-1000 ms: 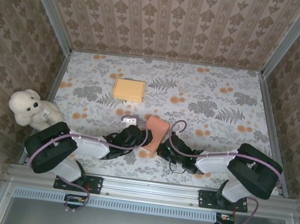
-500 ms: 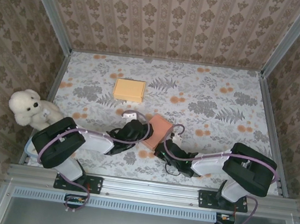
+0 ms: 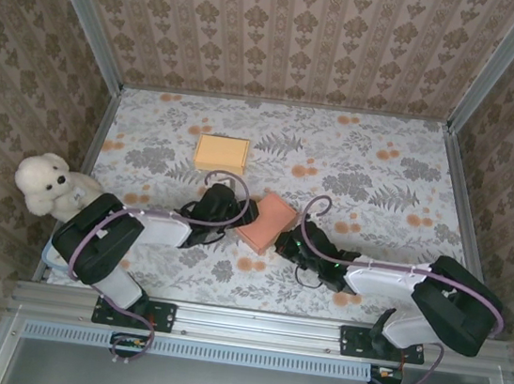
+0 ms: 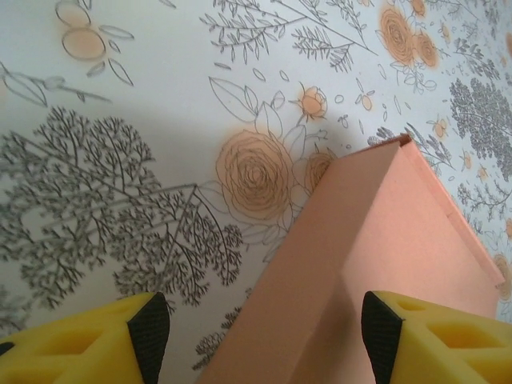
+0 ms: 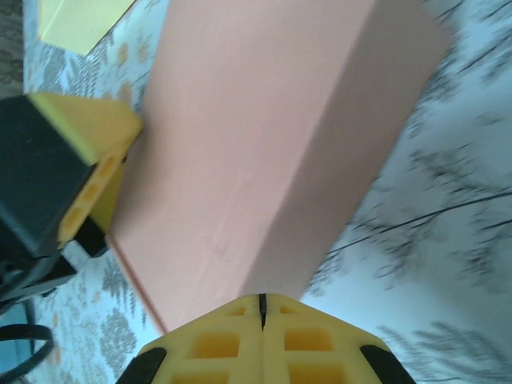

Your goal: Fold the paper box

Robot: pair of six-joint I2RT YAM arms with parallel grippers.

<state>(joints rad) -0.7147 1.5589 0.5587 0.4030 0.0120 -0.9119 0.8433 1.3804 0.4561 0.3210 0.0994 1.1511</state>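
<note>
Roughly at the middle of the bench's near half, well in from both side edges, you had the paper box (image 3: 267, 222) lying flat and turned at an angle to the edges. It sat between your two arms.

Left gripper (image 4: 260, 324): jaws stood apart, straddling one end of the box. In the left wrist view one pad sat off over bare bench with a clear gap to the box, and the other was close by the box's upper face. I could not tell whether that one touched. No clamp on the box.

Right gripper (image 5: 262, 308): fingers pressed together with nothing between them, tip at the box's near side, about at its lower edge. Contact looked likely but was not certain.

Progress, as a judgement:
- The box read as a closed block: broad top face smooth, sides squared, no flaps standing up.
- The left wrist view showed a thin lip running along the short edge at the box's far end. It could be a seam not fully seated.
- I'd put the folding near its end. What looked left to you was pressing that edge home, if it needed it, and then backing both arms off.

Other items: a yellow box (image 3: 221, 153) lay toward the far left of the bench (image 3: 384, 161), well apart. A teddy bear (image 3: 49, 186) sat at the left edge.
</note>
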